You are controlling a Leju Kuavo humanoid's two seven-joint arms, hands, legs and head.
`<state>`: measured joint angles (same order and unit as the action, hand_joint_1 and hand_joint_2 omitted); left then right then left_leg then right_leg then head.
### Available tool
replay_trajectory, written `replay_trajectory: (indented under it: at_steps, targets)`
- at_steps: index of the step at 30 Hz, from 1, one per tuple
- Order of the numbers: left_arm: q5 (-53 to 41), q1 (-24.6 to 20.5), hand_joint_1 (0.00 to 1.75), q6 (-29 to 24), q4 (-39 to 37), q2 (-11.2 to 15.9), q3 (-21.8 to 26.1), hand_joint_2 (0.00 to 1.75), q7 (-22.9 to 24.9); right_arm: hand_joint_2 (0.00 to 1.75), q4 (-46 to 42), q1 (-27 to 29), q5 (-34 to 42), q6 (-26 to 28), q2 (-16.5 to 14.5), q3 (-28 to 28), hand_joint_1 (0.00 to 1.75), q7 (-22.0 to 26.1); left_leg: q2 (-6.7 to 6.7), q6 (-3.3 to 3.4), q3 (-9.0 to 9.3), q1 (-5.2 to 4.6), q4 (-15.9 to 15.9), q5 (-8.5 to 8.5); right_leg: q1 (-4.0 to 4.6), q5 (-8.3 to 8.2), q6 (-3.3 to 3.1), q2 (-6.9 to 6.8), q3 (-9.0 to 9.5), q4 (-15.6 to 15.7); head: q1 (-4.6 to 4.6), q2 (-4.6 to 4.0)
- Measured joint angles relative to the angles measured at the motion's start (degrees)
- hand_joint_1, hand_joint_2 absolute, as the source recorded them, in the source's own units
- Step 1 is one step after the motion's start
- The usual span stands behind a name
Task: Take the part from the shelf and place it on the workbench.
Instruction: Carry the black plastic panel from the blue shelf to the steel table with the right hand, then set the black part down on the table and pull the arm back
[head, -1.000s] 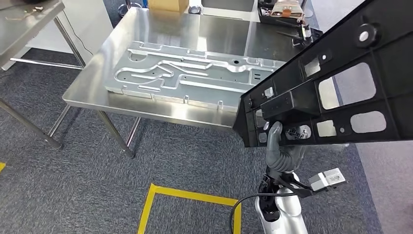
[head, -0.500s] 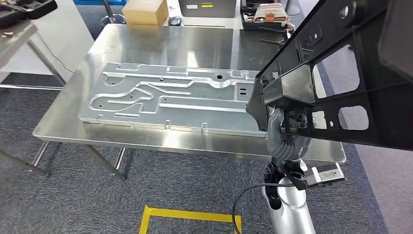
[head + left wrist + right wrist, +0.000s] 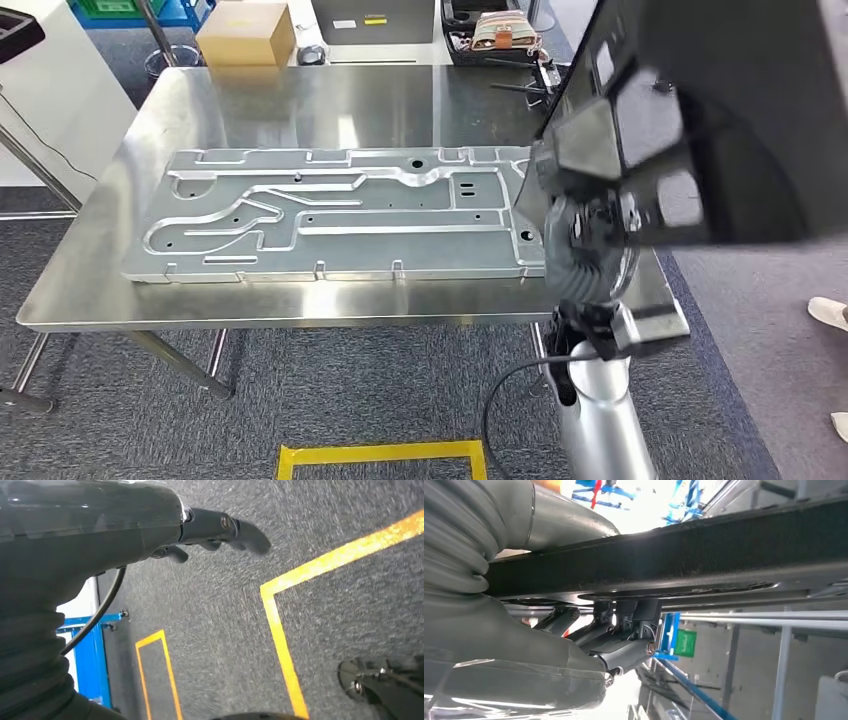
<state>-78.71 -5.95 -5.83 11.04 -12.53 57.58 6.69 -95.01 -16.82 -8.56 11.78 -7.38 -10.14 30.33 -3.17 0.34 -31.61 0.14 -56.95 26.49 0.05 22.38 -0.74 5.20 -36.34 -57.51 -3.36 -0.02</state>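
Right hand (image 3: 585, 262) grips black plastic frame part (image 3: 700, 110) by its lower edge, held high at frame right, clear of steel workbench (image 3: 300, 100) and aluminium plate (image 3: 330, 215). Left hand (image 3: 220, 527) hangs empty, fingers loosely extended.

machined metal plate (image 3: 340, 215) flat on table; cardboard box (image 3: 246, 32) behind; yellow floor tape (image 3: 380, 455).

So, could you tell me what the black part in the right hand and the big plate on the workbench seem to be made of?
The black part looks like moulded plastic: dark, slightly glossy, with ribs and cut-out windows. The plate appears to be stamped sheet metal, possibly aluminium: pale silver, dull sheen, pressed channels and holes.
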Motion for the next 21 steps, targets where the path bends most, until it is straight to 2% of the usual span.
replay_trajectory:
  at_steps: [5, 8, 12, 16, 21]
  targets:
    - [-0.9, -0.1, 0.00, 0.2, 0.0, 0.0, 0.0, 1.75, 0.0, 1.75, 7.4, -10.2, -4.1, 0.3, 3.5, 0.1, 1.75, -7.7, -0.04, 0.34, 0.00, -0.25, -0.1, -0.14, -0.25, -0.28, 0.49, -0.08, 0.02, 0.2, 0.00, 0.00]
    - [-1.6, -0.2, 0.00, 0.2, 0.0, 0.0, -0.1, 1.75, 0.1, 1.75, 18.3, -18.5, -7.2, 0.1, 6.0, 0.3, 1.75, -12.2, -0.07, 0.49, -0.05, -0.33, -0.2, -0.19, -0.33, -0.36, 0.72, -0.14, 0.01, 0.2, 0.01, 0.00]
    - [-2.4, -0.4, 0.00, 0.7, 0.0, 0.1, -0.8, 1.75, 0.5, 1.75, 37.6, -30.0, -14.1, 1.2, 8.5, 0.3, 1.75, -16.6, -0.19, 0.59, -0.14, -0.34, -0.2, -0.31, -0.46, -0.43, 0.85, -0.30, -0.07, 0.2, -0.01, 0.00]
    - [-2.5, -0.4, 0.00, 0.4, 0.0, 0.1, -1.2, 1.75, 0.8, 1.75, 52.7, -38.7, -22.8, 3.3, 8.9, -0.6, 1.75, -20.1, -0.19, 0.54, -0.18, -0.27, -0.2, -0.37, -0.46, -0.45, 0.86, -0.31, -0.18, 0.2, -0.01, 0.00]
    - [-2.7, -0.4, 0.00, -0.1, 0.0, 0.1, -1.3, 1.75, 1.0, 1.75, 63.5, -43.5, -35.1, 8.1, 8.5, -5.1, 1.75, -26.9, -0.22, 0.50, -0.17, -0.10, -0.2, -0.36, -0.32, -0.41, 0.81, -0.31, -0.32, 0.2, -0.01, 0.00]
